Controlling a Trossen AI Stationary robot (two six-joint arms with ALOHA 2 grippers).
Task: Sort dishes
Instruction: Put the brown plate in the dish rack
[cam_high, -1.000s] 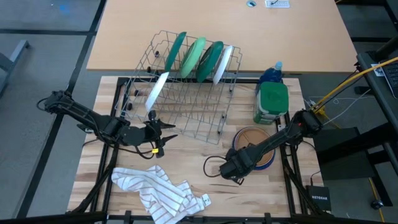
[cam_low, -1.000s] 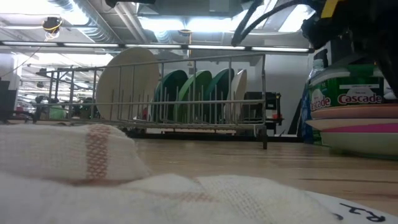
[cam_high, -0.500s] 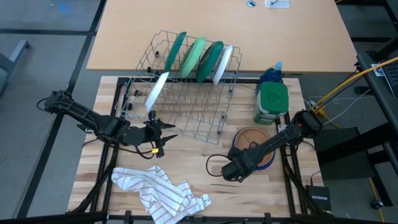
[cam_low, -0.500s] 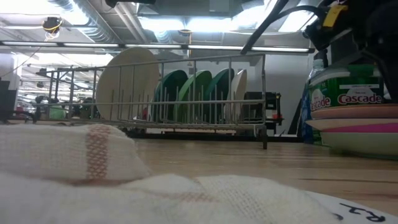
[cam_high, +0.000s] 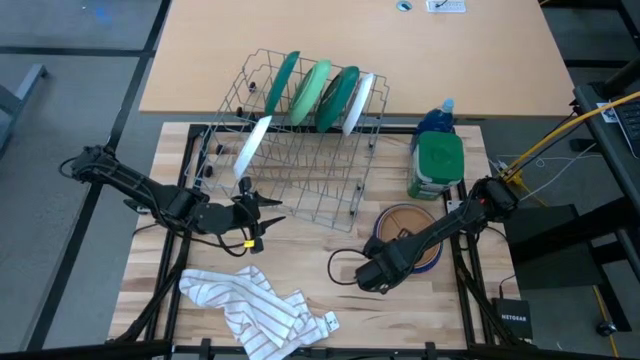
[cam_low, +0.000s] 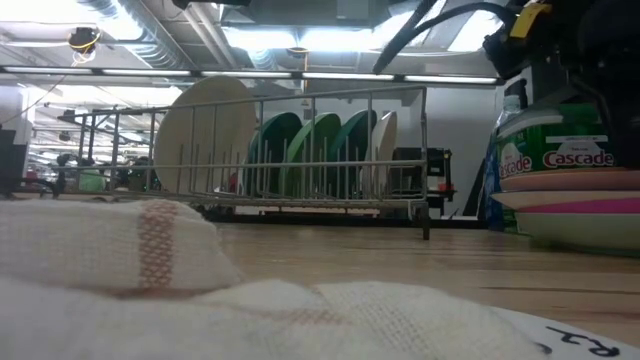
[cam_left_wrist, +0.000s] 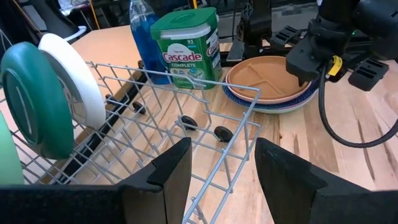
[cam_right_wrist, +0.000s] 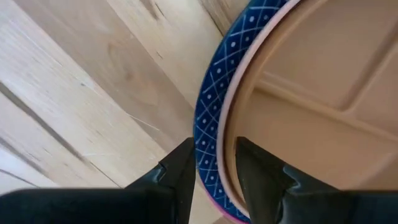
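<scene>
At the table's four o'clock, a stack of round plastic dishes (cam_high: 408, 222), a tan-brown divided plate (cam_right_wrist: 323, 99) over a blue patterned one (cam_right_wrist: 214, 134), sat flat. The right gripper (cam_right_wrist: 214, 180) straddled the stack's near rim, jaws parted, not yet clenched. Rigid, light and probably slick, the plate is best pinched at its rim. At nine o'clock, the left gripper (cam_left_wrist: 221, 171) waited, jaws released, by the wire dish rack (cam_high: 300, 160).

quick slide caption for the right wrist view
Right gripper straddling the rim of the stacked plates: tan-brown divided plate on top, blue patterned plate beneath, on the wooden table.
</scene>
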